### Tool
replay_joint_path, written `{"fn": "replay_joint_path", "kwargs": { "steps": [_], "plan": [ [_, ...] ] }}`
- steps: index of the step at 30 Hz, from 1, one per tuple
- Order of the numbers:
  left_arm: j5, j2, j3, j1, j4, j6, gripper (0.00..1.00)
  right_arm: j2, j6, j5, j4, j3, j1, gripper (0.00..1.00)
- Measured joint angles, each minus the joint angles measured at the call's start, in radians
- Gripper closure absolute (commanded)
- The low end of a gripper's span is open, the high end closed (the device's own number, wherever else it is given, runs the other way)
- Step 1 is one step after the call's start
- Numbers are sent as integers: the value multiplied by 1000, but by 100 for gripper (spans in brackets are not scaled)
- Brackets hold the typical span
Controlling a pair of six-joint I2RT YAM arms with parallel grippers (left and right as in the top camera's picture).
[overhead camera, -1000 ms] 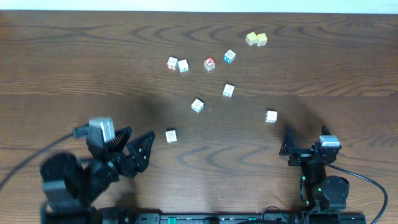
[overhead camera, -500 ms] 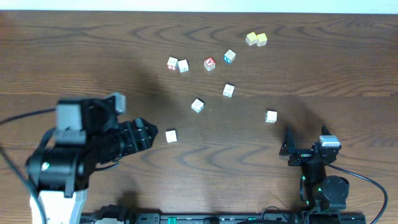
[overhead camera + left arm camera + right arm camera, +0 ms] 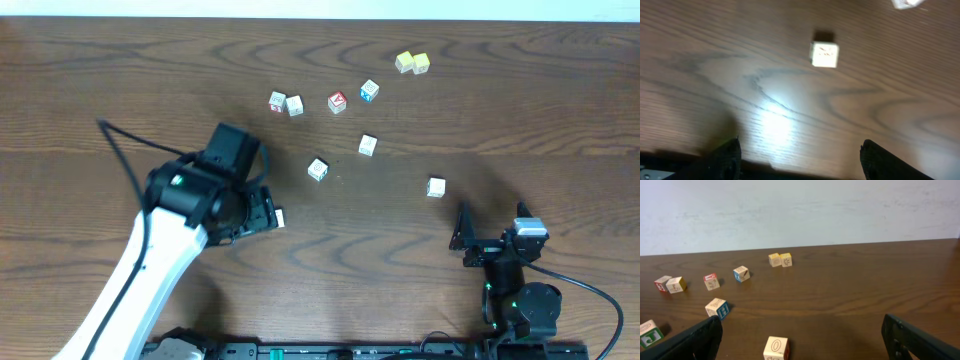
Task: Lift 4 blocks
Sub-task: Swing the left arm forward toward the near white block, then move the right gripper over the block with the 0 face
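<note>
Hovering over the tabletop [image 3: 705, 65] with our left claw [image 3: 800, 150] spread wide, we have the nearest pale block [image 3: 824, 54] lying just ahead, roughly centred between the fingers [image 3: 727, 157], apparently so a short advance can straddle it for lifting.

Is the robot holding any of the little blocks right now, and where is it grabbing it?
Nothing is held. The left jaws stand open, a pale block lying untouched ahead of them; the right jaws are open and empty.
</note>
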Motion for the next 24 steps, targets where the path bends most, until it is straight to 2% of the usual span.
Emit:
{"fn": "replay_joint_path", "kwargs": {
  "steps": [3,9,14,17,20,21,22,24],
  "plan": [
    [-36,51,-1,36,14,-11,23,0,0,0,0,0,0,1],
    [-65,69,-2,190,29,-47,23,0,6,-3,14,0,0,1],
    [-73,69,-2,262,13,-51,23,0,187,-162,77,-1,0,1],
    [-75,69,-2,274,12,-48,23,0,345,-287,217,-1,0,1],
    [-77,69,-3,275,20,-47,23,-1,423,-369,420,2,0,1],
    [-76,69,-4,275,21,-47,23,-2,426,-376,435,4,0,1],
    [-77,69,-4,275,25,-47,23,-1,430,-396,444,24,0,1],
    [-73,69,-4,275,31,-40,23,18,406,-402,250,120,0,1]
  ]
}}
